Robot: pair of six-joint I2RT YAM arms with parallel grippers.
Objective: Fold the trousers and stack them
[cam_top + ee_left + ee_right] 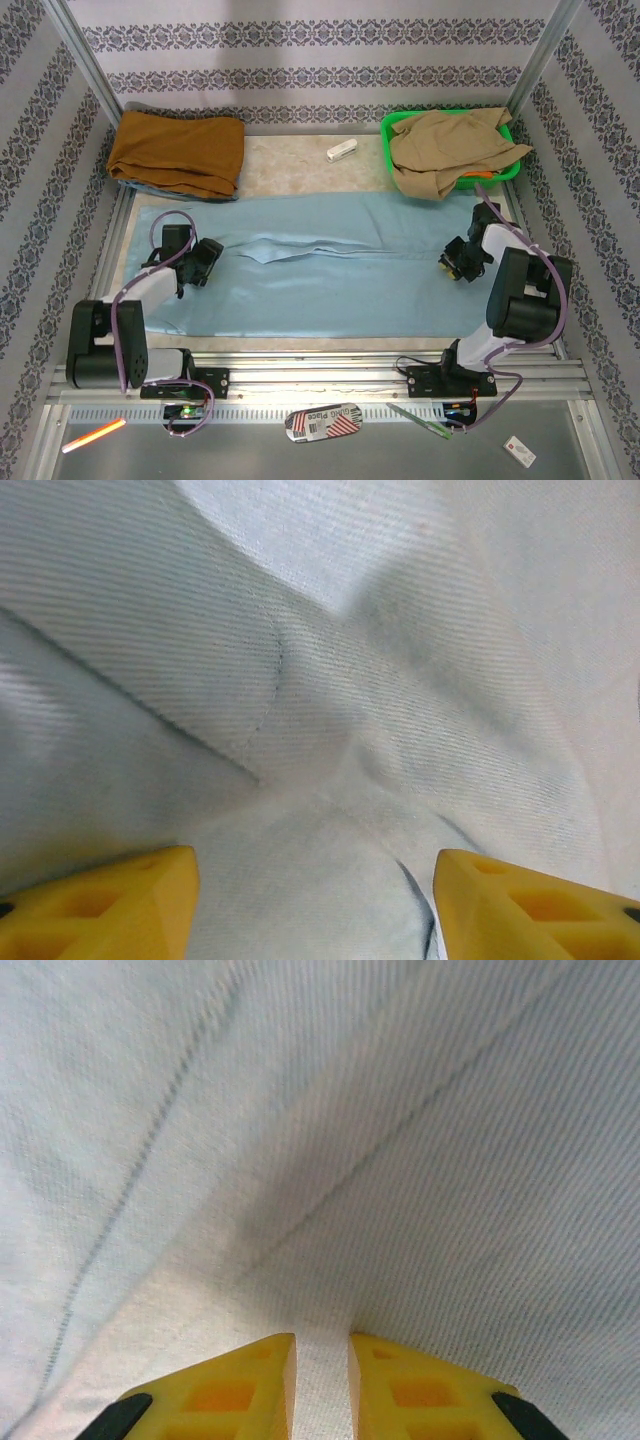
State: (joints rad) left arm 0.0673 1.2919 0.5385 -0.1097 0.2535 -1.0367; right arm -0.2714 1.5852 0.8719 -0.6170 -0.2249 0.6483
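1. Nearest, along the front rail: arm bases, plus stray bits, an orange marker and a printed packet. Not part of the job.
2. Next out, left gripper: fingers spread wide, nothing clamped, close over rumpled cloth at the left end of the trousers.
3. Same depth, right gripper: fingers almost pressed together, nothing nipped between them, only pale blue cloth beneath. Just over the trousers near the right end.
4. Trousers laid out as one long band across the middle of the table, left to right, with a shallow ridge running lengthwise. Can't tell whether already halved leg on leg.
5. Progress, as a judgement: early. No crosswise fold, no compact bundle, nothing stacked. Remaining: fold the ends in, then move to a stack.
6. Far left corner: folded rust-orange garment, probably the stack spot. Far right: green basket with a tan garment spilling over the rim. Small white object between them.
7. View split:
   - Top camera gives the layout and arm positions but not the jaw gaps.
   - Left wrist adds creases and a curved stitched seam.
   - Right wrist adds straight stitch lines and the empty finger gap.
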